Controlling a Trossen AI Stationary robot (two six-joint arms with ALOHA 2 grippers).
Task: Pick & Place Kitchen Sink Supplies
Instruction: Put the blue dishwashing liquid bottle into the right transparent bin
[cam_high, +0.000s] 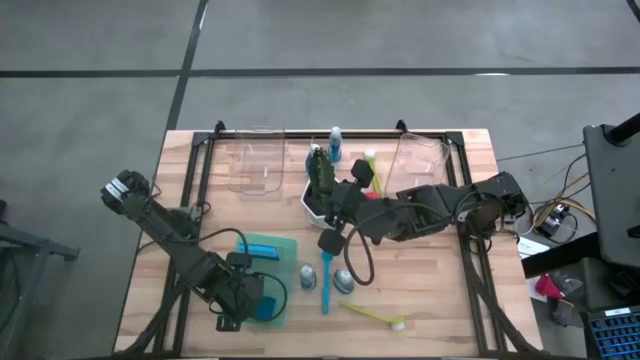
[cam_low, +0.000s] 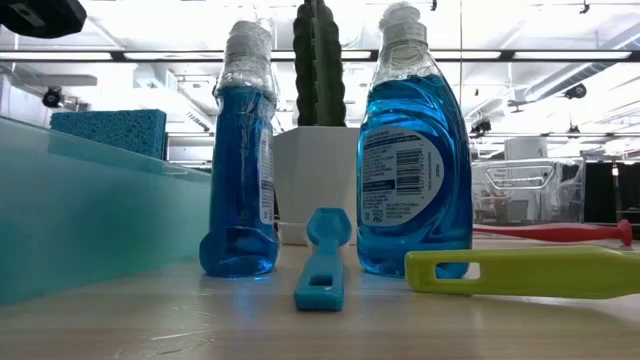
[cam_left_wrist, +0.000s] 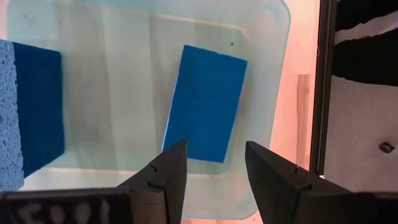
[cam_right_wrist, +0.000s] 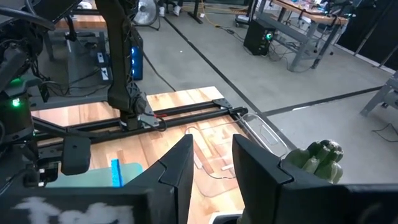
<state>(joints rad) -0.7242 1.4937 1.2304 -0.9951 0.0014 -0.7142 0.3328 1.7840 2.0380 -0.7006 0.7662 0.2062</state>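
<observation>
Blue sponge (cam_left_wrist: 205, 102) lies in the green tray (cam_left_wrist: 261, 37). Left gripper (cam_left_wrist: 214, 177) hangs above it, jaws open and empty. Right gripper (cam_right_wrist: 211, 168), jaws partly open and empty, is near the cactus (cam_high: 318, 170). I think another supply gets picked next.

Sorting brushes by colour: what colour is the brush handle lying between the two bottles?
Light blue; the brush handle shows best in the low view, lying between the two bottles.
</observation>
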